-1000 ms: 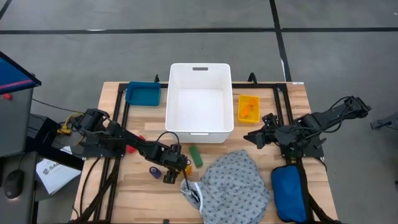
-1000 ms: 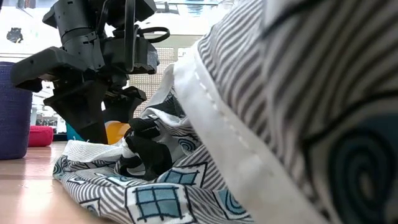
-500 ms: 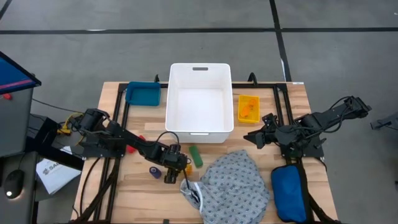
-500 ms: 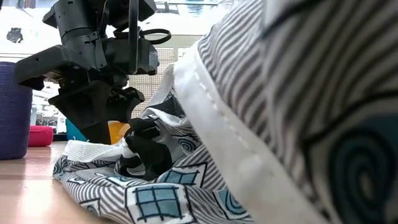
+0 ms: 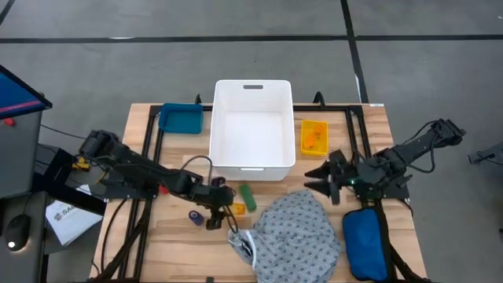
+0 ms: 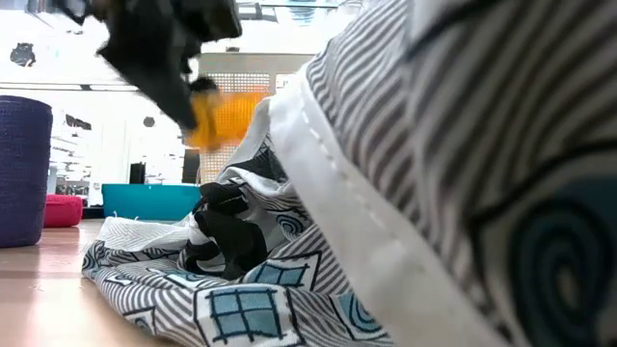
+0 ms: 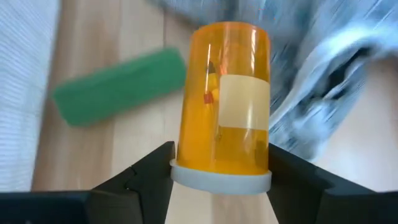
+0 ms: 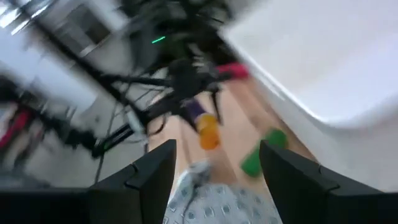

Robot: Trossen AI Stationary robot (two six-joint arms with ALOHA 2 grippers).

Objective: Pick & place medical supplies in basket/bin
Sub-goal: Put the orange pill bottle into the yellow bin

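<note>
Label on pincer-held pill bottle (image 7: 224, 112)

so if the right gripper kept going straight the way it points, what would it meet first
Probably the grey patterned gown. The right gripper is open and points across the table toward the green piece and the left gripper, though height is unclear.

Gown (image 5: 297, 234) lies before the bin (image 5: 252, 162), pouch (image 5: 366, 244) at its right.

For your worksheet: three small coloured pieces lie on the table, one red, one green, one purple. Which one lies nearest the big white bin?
The green piece. It lies just in front of the white bin, while the purple piece and the red piece sit farther left, by the left arm.
</note>
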